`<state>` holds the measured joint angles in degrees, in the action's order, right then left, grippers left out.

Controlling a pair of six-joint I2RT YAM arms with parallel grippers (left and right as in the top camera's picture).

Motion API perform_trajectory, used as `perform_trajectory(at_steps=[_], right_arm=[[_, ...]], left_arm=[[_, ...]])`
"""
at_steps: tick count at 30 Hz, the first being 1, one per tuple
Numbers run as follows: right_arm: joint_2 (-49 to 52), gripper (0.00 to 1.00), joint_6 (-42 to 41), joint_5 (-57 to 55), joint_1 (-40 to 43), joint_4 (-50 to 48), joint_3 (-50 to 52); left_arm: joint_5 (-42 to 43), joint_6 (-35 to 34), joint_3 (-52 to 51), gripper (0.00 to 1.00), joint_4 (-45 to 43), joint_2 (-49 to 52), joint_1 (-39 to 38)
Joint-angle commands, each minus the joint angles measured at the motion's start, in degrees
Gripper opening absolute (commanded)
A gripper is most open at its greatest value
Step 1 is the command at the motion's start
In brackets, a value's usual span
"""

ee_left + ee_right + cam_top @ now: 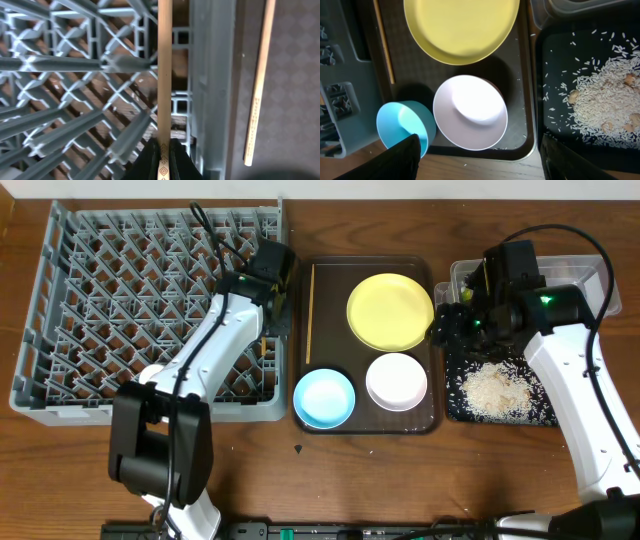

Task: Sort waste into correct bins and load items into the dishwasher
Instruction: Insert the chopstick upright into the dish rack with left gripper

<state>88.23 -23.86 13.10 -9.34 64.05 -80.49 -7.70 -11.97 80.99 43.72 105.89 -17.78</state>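
My left gripper (pixel 272 298) is shut on one wooden chopstick (pixel 164 75), held over the right edge of the grey dish rack (pixel 120 300); the stick reaches down among the pegs (pixel 75 100). The second chopstick (pixel 310 310) lies along the left side of the brown tray, and also shows in the left wrist view (pixel 257 90). My right gripper (pixel 480 160) is open and empty above the tray's right edge (pixel 448 323). Below it are the yellow plate (pixel 460 25), white bowl (pixel 470 112) and light blue bowl (pixel 402 125). Rice scraps (pixel 495 390) lie in the black tray (pixel 455 405).
The brown serving tray (pixel 435 425) sits between the rack and the black tray. The clear tub (pixel 590 275) stands at the back right, mostly hidden by my right arm; I cannot see the napkin or wrapper. A few rice grains lie loose on the brown tray and table.
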Motion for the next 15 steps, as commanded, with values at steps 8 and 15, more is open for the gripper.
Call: perform_trajectory(at_steps=[8,15], right_arm=[[-0.22,0.75,0.57,-0.20,-0.48,0.07,0.33],[-0.22,0.75,0.57,-0.20,-0.48,0.02,0.33]], left_arm=[[8.39,0.92,3.74,0.33,4.24,-8.11,-0.20],[12.11,1.97,3.45,0.33,-3.58,-3.34,-7.37]])
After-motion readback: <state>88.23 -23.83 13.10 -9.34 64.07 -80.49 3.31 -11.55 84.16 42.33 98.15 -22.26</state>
